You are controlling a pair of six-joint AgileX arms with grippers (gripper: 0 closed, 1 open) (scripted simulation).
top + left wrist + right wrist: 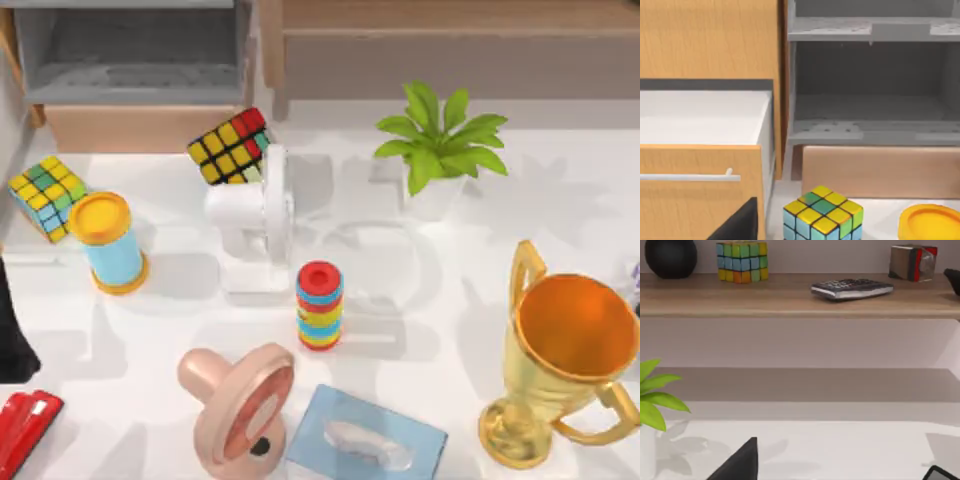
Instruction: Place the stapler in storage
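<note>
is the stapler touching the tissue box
Apart. The top view shows bare table and a pink toy between the stapler and tissue box.

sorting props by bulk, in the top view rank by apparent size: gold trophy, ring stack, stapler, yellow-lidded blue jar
1. gold trophy, clearly largest.
2. yellow-lidded blue jar.
3. ring stack, a bit smaller than the jar.
4. stapler, but the picture's edge cuts it off, so its rank is unsure.

No readable text, labels, brand names or nos. on any obj in these views.
</note>
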